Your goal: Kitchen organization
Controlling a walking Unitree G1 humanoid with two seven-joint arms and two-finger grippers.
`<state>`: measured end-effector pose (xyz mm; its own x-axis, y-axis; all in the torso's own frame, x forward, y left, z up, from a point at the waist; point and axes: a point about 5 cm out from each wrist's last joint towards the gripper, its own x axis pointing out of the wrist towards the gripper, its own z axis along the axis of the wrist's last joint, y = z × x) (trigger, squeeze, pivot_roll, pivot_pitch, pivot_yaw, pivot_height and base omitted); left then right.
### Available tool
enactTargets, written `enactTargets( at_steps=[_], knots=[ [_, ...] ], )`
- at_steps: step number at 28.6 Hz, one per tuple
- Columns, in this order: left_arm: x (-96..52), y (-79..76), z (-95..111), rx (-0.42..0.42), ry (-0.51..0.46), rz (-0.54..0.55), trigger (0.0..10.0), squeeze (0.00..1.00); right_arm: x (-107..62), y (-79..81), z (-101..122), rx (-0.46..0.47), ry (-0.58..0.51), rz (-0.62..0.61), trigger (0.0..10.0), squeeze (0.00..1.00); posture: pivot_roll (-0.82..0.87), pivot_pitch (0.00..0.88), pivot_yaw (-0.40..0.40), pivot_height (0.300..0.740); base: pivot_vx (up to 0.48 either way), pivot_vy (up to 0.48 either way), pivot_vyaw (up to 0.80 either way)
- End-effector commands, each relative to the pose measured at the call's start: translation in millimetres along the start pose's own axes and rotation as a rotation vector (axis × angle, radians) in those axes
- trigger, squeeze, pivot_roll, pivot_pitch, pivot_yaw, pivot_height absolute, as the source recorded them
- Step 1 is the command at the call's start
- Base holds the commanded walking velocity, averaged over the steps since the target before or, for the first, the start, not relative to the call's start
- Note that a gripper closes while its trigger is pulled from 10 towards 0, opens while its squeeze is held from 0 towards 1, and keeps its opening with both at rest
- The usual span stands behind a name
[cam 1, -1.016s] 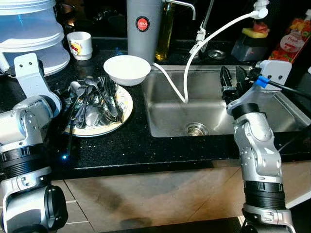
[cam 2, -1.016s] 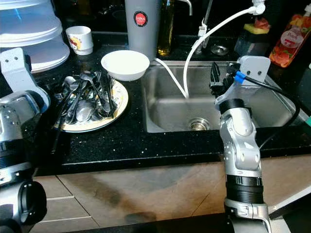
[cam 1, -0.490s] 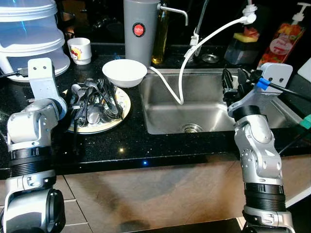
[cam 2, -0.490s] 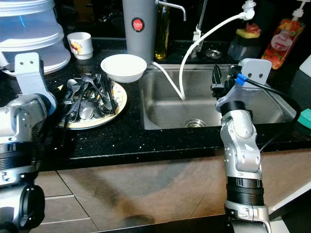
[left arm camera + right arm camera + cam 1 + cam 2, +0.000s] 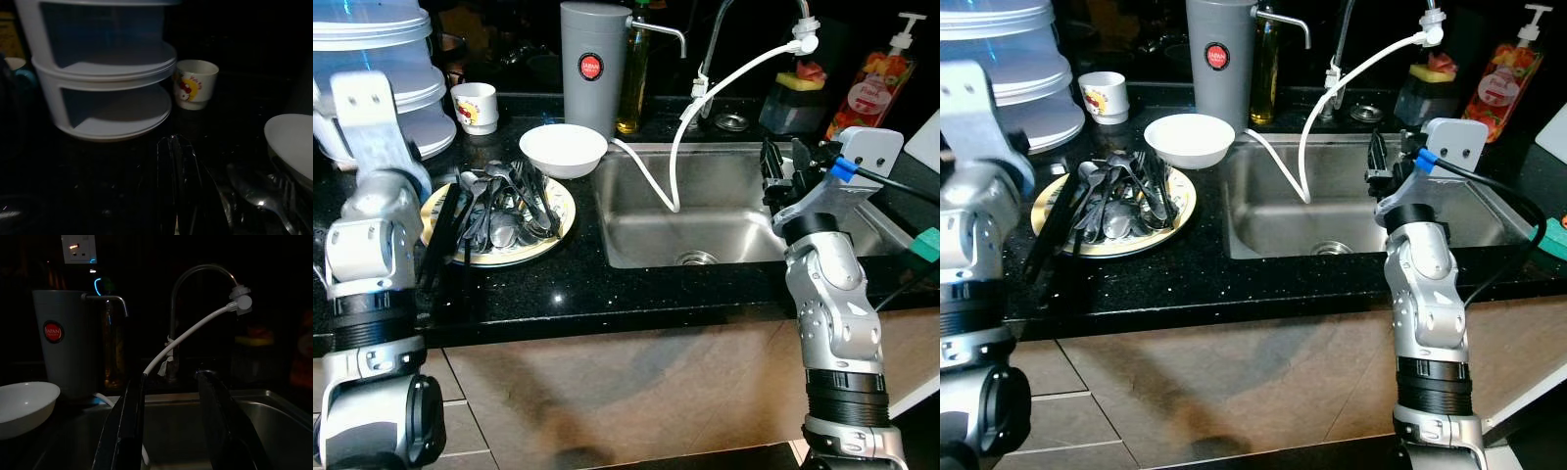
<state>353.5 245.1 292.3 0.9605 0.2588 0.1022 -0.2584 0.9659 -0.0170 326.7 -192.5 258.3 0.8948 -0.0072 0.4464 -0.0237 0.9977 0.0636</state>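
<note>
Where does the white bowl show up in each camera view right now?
Left eye view: white bowl on the counter, behind the cutlery plate, left of the sink.
Right eye view: same spot.
Left wrist view: its rim at the right edge.
Right wrist view: lower left corner.
Shared landmark: the grey flask with a red badge, just behind it.

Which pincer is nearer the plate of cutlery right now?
Left. The left pincer lies over the near left edge of the plate of cutlery; the right pincer is across the sink.
</note>
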Motion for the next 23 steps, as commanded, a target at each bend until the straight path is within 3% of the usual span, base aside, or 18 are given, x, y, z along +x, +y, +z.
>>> enactTargets(
  at_steps=[1, 2, 5, 6, 17, 18, 23],
  knots=[
    [0.2, -6.3, 0.4, 0.007, 0.005, -0.033, 10.0, 0.00, -1.3, -2.2, 1.3, -0.003, -0.009, -0.011, 10.0, 0.00, 0.06, 0.000, -0.037, 0.740, 0.000, 0.000, 0.00],
    [0.8, -10.6, -9.2, 0.008, 0.071, -0.047, 10.0, 0.00, -1.1, -2.3, 1.4, -0.003, -0.012, -0.013, 10.0, 0.00, 0.06, 0.000, -0.037, 0.740, 0.000, 0.000, 0.00],
    [0.2, -13.9, -21.4, 0.024, 0.144, -0.044, 10.0, 0.01, -0.7, -2.5, 1.9, -0.001, -0.016, -0.014, 10.0, 0.00, 0.06, 0.000, -0.040, 0.740, 0.000, 0.000, 0.00],
    [-1.5, -15.5, -28.7, 0.026, 0.181, -0.035, 10.0, 1.00, 0.2, -2.5, 2.8, 0.000, -0.019, -0.014, 10.0, 0.00, 0.07, 0.000, -0.042, 0.740, 0.000, 0.000, 0.00],
    [-13.2, -9.4, -45.8, 0.124, 0.287, -0.015, 10.0, 1.00, -0.8, 1.6, -1.3, 0.004, 0.002, 0.005, 10.0, 0.00, 0.08, 0.000, -0.050, 0.740, 0.000, 0.000, 0.00],
    [-14.5, -9.8, -47.1, 0.118, 0.318, -0.019, 10.0, 0.00, -0.9, 1.4, -1.2, 0.004, 0.002, 0.004, 10.0, 0.00, 0.08, 0.000, -0.050, 0.740, 0.000, 0.000, 0.00],
    [-14.9, -7.1, -54.8, 0.100, 0.374, -0.004, 10.0, 0.00, -1.4, 1.2, -1.5, 0.002, 0.004, 0.003, 10.0, 0.00, 0.07, 0.000, -0.045, 0.740, 0.000, 0.000, 0.00]
  ],
)
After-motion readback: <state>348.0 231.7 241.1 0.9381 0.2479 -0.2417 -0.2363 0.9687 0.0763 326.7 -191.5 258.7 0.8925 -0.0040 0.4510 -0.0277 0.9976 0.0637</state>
